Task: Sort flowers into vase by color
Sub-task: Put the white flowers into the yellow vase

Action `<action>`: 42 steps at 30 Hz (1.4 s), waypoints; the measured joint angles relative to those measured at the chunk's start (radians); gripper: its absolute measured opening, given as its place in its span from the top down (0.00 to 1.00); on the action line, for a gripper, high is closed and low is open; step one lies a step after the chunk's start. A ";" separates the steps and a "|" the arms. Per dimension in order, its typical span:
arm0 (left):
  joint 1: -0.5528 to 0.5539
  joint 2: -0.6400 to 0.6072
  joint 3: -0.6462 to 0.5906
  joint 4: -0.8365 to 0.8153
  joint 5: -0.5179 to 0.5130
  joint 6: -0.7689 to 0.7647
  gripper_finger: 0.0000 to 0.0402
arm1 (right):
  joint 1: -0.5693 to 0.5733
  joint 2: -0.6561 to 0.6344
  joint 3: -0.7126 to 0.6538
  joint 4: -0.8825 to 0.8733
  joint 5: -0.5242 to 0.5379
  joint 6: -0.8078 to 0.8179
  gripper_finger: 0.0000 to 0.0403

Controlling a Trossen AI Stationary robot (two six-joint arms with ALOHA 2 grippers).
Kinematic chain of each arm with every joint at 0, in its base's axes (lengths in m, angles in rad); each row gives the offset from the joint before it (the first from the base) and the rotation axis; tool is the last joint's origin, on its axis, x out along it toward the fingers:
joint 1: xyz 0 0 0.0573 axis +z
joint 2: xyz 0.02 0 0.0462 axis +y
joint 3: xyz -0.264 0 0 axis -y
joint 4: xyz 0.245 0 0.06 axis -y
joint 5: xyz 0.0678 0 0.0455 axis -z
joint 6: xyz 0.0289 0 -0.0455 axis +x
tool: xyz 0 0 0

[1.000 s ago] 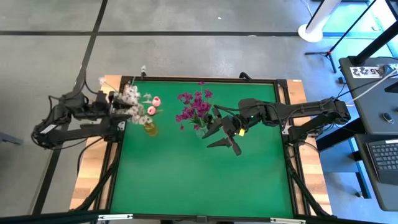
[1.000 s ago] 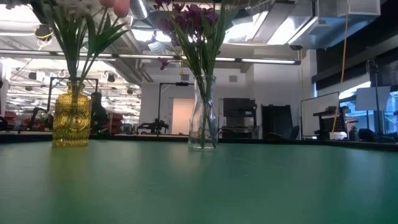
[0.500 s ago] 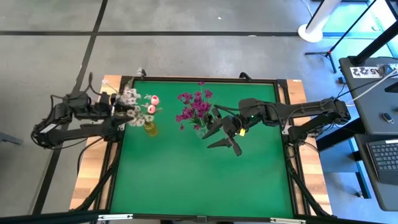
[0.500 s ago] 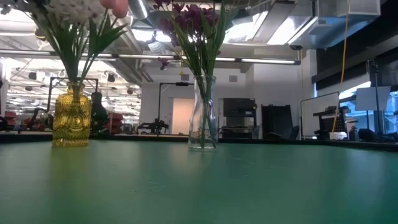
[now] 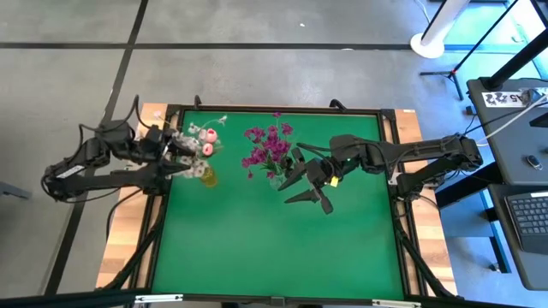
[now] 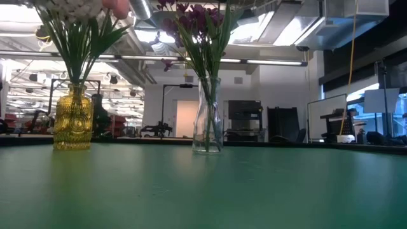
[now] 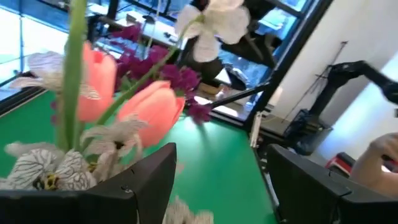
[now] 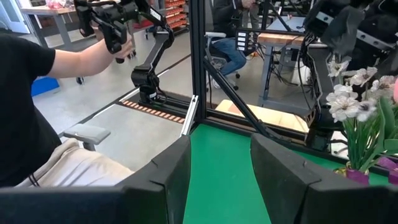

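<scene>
Left gripper point(image 5: 181, 147), fingers apart and empty, sits against the white and pink flowers point(image 5: 199, 141) in the yellow vase point(image 6: 74, 121). Magenta flowers point(image 5: 267, 150) fill the clear vase point(image 6: 208, 116). Right gripper point(image 5: 304, 186) open beside it. Advice: back off slowly so no stems snag.

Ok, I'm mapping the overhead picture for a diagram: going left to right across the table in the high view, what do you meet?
left gripper → white and pink flowers in the yellow vase → magenta flowers → right gripper
</scene>
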 joint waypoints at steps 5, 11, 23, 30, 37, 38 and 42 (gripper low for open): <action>0.000 0.001 0.030 0.012 0.053 -0.048 0.39 | 0.000 0.000 0.000 0.010 0.000 0.000 0.59; 0.000 0.000 0.064 0.014 0.058 -0.137 0.39 | 0.000 0.000 0.000 0.021 -0.001 0.000 0.59; 0.000 0.000 0.065 0.003 0.097 -0.365 0.39 | 0.000 0.000 0.000 0.022 -0.001 0.000 0.59; 0.000 0.000 0.065 0.189 0.122 -0.314 0.39 | 0.000 0.000 0.000 0.021 -0.010 0.009 0.59; 0.000 0.011 0.065 0.019 0.056 -0.390 0.39 | 0.000 0.000 0.000 0.020 -0.034 0.027 0.59; 0.000 0.023 0.065 -0.012 0.058 -0.395 0.39 | 0.000 0.000 0.000 0.020 -0.034 0.027 0.59; 0.000 0.024 0.063 -0.061 0.060 -0.418 0.39 | 0.000 0.000 0.000 0.021 -0.034 0.027 0.59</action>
